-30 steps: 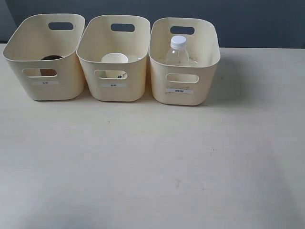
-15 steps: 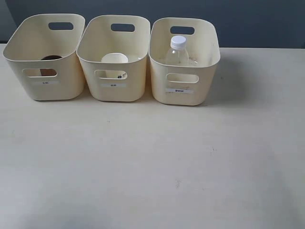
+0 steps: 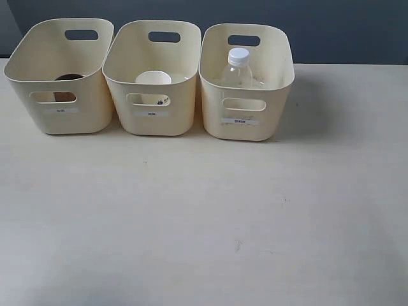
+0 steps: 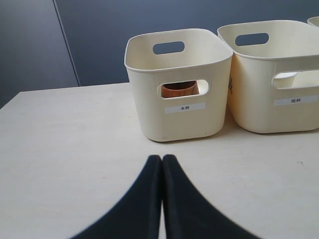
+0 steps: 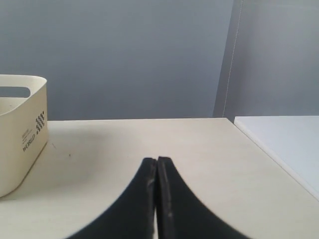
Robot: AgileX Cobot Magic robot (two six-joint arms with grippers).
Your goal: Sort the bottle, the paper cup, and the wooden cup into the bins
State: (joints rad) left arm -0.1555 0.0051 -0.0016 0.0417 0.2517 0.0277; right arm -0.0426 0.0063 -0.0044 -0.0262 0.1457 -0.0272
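Three cream bins stand in a row at the back of the table. The left bin [image 3: 60, 76] holds the wooden cup [image 3: 67, 78], seen through its handle cut-out in the left wrist view as the wooden cup [image 4: 178, 89]. In the middle bin [image 3: 153, 76] sits the white paper cup [image 3: 153, 78]. The clear bottle [image 3: 237, 70] stands upright in the right bin [image 3: 245, 83]. Neither arm shows in the exterior view. My left gripper [image 4: 162, 158] is shut and holds nothing, a short way in front of the left bin [image 4: 179, 84]. My right gripper [image 5: 157, 160] is shut and holds nothing over bare table.
The cream table [image 3: 204, 217] runs from the bins to the near edge. A dark blue-grey wall [image 3: 331, 29] rises behind the bins. In the right wrist view a bin's side [image 5: 20, 134] shows, and a white surface [image 5: 284, 134] adjoins the table's edge.
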